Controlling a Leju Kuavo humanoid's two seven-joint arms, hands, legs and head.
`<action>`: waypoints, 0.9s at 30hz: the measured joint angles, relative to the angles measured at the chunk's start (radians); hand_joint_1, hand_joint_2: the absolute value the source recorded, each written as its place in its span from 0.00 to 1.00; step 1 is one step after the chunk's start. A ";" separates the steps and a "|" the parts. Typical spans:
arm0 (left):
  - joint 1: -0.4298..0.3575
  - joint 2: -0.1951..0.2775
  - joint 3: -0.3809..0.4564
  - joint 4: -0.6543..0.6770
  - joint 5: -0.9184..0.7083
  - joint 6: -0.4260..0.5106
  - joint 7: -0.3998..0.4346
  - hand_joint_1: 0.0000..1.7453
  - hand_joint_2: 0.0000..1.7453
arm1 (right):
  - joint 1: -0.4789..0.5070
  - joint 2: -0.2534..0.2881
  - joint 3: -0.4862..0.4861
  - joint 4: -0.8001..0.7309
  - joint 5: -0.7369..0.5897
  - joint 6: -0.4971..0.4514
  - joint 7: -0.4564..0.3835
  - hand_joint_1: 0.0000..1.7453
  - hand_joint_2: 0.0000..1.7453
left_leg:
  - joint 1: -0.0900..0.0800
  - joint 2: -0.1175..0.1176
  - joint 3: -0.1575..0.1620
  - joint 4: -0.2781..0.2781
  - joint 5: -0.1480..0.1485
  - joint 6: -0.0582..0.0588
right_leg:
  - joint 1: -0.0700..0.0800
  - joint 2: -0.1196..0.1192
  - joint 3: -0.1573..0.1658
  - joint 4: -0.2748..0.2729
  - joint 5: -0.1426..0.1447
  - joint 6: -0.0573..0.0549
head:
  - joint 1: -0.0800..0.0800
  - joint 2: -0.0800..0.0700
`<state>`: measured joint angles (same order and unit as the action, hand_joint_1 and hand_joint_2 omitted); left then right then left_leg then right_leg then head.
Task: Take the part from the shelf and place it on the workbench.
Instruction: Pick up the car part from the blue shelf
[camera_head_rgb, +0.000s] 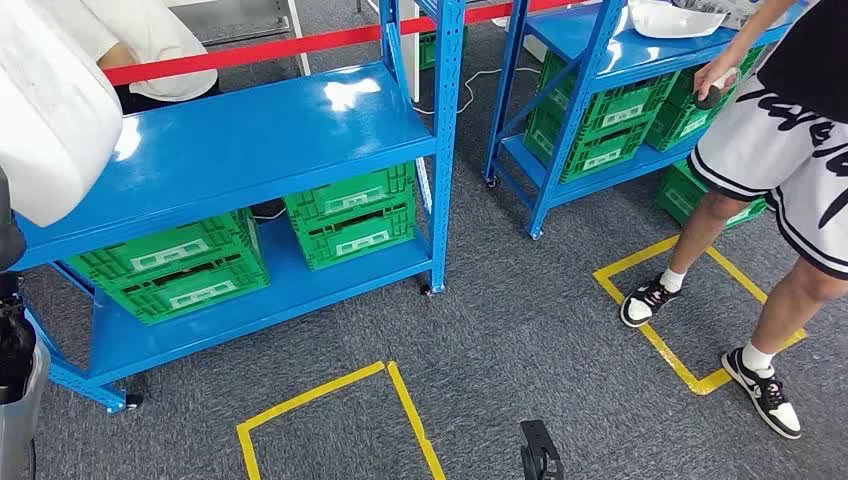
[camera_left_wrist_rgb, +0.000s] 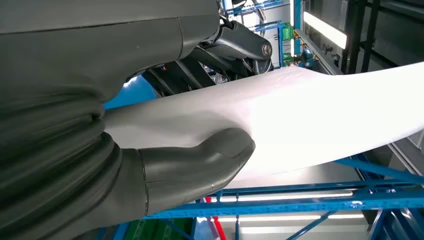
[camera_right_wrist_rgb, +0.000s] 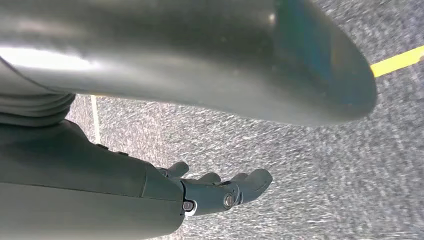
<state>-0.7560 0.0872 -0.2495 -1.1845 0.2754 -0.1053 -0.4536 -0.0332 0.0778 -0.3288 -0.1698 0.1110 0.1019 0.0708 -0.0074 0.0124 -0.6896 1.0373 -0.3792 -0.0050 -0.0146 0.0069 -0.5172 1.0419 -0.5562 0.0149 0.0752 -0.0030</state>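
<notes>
A large, smooth white part (camera_head_rgb: 45, 110) hangs at the far left of the head view, above the top board of the blue shelf (camera_head_rgb: 250, 140). In the left wrist view my left hand (camera_left_wrist_rgb: 165, 145) holds this white part (camera_left_wrist_rgb: 310, 120), with the thick grey thumb (camera_left_wrist_rgb: 210, 160) pressed against its underside and the darker fingers behind its other side. My right hand (camera_right_wrist_rgb: 220, 190) hangs low over the grey carpet, fingers stretched out and apart, holding nothing. A black bracket-like piece shows at the bottom of the head view.
Green crates (camera_head_rgb: 350, 215) fill the lower board of the near shelf. A second blue shelf (camera_head_rgb: 590, 40) at the back right carries another white part (camera_head_rgb: 675, 18). A person (camera_head_rgb: 790, 130) stands beside it on a yellow-taped square (camera_head_rgb: 690, 330). Another person (camera_head_rgb: 150, 40) is behind a red bar (camera_head_rgb: 300, 42).
</notes>
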 joint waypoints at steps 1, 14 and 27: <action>-0.001 0.000 0.000 0.001 0.000 0.000 0.000 1.00 1.00 | 0.000 0.000 -0.001 0.000 0.000 0.000 0.000 0.00 0.00 | 0.000 0.000 0.000 -0.001 0.005 -0.003 | 0.000 0.001 -0.003 0.000 0.001 -0.004 | 0.000 0.000; -0.004 0.015 0.000 0.032 0.002 0.000 -0.007 1.00 1.00 | 0.001 0.001 -0.006 0.000 0.007 0.008 -0.013 0.00 0.00 | 0.009 -0.009 0.096 0.134 -0.126 -0.032 | -0.002 -0.007 -0.154 -0.004 0.144 -0.037 | -0.005 0.000; -0.010 0.027 -0.001 0.040 0.005 0.002 -0.008 1.00 1.00 | 0.001 -0.002 -0.006 0.000 0.017 0.023 -0.010 0.00 0.00 | 0.006 -0.005 0.061 -0.028 -0.040 0.026 | -0.003 -0.004 -0.205 0.275 0.015 0.012 | -0.006 0.000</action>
<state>-0.7665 0.1140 -0.2502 -1.1444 0.2801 -0.1038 -0.4620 -0.0324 0.0763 -0.3353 -0.1694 0.1279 0.1251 0.0607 -0.0010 0.0077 -0.6287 1.0095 -0.4191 0.0206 -0.0180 0.0031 -0.7226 1.3172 -0.5417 0.0268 0.0694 -0.0031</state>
